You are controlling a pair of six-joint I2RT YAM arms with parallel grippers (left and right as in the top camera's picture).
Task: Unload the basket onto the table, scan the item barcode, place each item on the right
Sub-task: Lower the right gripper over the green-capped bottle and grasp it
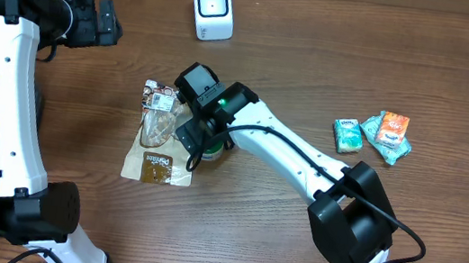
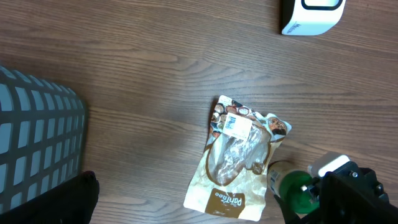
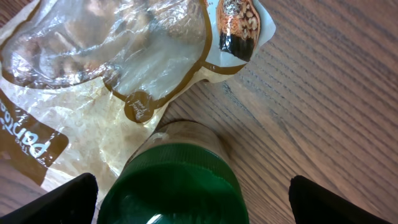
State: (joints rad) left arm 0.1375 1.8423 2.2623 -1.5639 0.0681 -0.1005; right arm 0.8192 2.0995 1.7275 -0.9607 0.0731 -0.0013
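Note:
A jar with a green cap (image 1: pixel 211 153) stands on the wooden table, touching the right edge of a flat tan snack bag (image 1: pixel 159 135) with a white barcode label near its top. My right gripper (image 1: pixel 202 142) hangs directly over the jar. In the right wrist view the green cap (image 3: pixel 174 186) fills the space between the wide-apart fingers of the right gripper (image 3: pixel 196 199), and neither finger touches it. The white scanner (image 1: pixel 213 8) stands at the back of the table. My left gripper (image 1: pixel 108 24) is high at the back left, open and holding nothing.
Small teal and orange packets (image 1: pixel 379 134) lie at the right. A grey mesh basket (image 2: pixel 31 143) sits at the left edge. The left wrist view looks down on the bag (image 2: pixel 239 158), the jar (image 2: pixel 292 186) and the scanner (image 2: pixel 311 15).

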